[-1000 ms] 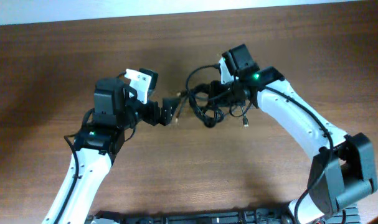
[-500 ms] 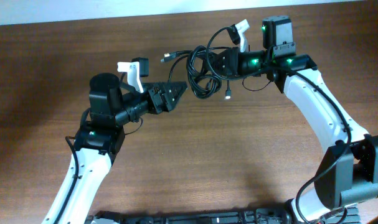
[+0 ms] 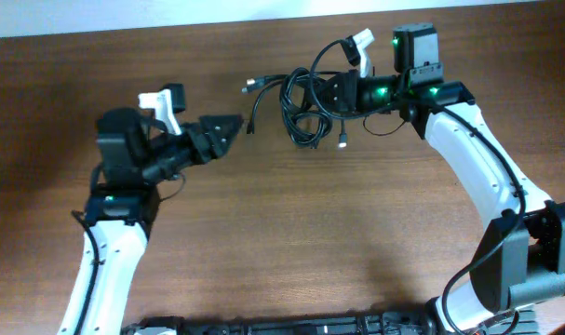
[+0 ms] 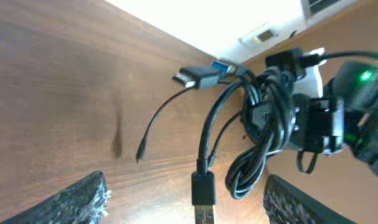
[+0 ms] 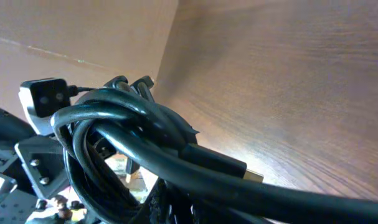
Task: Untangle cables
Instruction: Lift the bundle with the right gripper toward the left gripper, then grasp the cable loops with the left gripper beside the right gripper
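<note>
The cables (image 3: 305, 104) are a knotted bundle of thin black cords held off the brown table near its back edge. My right gripper (image 3: 334, 93) is shut on the bundle; in the right wrist view the cords (image 5: 145, 137) fill the lower left and middle of the frame and hide the jaws (image 5: 189, 205). Two plugs (image 3: 250, 87) stick out to the left and a thin end (image 3: 252, 127) hangs down. My left gripper (image 3: 226, 127) is open and empty, left of the bundle and clear of it. In the left wrist view the bundle (image 4: 263, 124) hangs ahead, and a USB plug (image 4: 203, 193) shows between the spread fingers (image 4: 185, 190) without touching them.
The wooden table (image 3: 310, 233) runs to a white wall strip (image 3: 263, 11) at the back. A black base bar (image 3: 282, 327) lies along the front edge. The right arm's white links (image 3: 477, 186) cross the right side.
My right gripper lifted the bundle up and toward the back a second ago, then held still. My left gripper has drawn back to the left, away from the bundle.
</note>
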Controlling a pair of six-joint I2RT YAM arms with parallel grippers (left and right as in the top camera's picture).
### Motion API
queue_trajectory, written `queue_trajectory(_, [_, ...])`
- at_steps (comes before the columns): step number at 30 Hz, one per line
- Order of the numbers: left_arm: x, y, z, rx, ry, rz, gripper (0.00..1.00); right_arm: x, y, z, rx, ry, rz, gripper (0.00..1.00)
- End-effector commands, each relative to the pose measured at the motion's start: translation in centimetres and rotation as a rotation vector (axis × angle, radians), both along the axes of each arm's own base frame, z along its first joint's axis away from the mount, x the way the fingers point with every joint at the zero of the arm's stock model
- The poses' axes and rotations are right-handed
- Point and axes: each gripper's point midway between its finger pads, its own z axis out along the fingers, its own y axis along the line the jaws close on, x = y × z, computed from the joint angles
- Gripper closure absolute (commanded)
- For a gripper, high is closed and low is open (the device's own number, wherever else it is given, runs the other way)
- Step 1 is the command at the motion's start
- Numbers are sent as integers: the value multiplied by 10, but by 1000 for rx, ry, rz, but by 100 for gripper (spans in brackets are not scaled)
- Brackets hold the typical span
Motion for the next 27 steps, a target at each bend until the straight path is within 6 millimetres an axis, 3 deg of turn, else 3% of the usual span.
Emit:
queue_trajectory(1, [-13,-22,24,-63,-79,-147,18,-2,10,15,-26,-56,-6,96])
queue_trajectory(3, [-19,-43,33,-66,-134,-208,11,-3,18,9,-62,-60,-16,96])
queue_trajectory(5, [-25,-61,46,-70,-205,-261,9,-5,25,7,-76,-60,-12,96])
queue_trajectory(7, [-28,-72,44,-56,-214,-273,9,-9,29,8,-68,-50,0,96])
queue_trajectory(11, [-29,-80,29,4,-189,-252,9,-21,39,15,-18,-36,67,96])
queue_trajectory(19, [-14,-63,9,110,-159,-135,5,-29,43,20,18,-28,112,96])
queue_trajectory(23, [-13,-64,10,108,-166,-135,15,-41,65,18,-2,-41,150,96])
queue_trajectory(27, [-14,-64,9,110,-160,-136,53,-42,67,18,-1,-40,155,96])
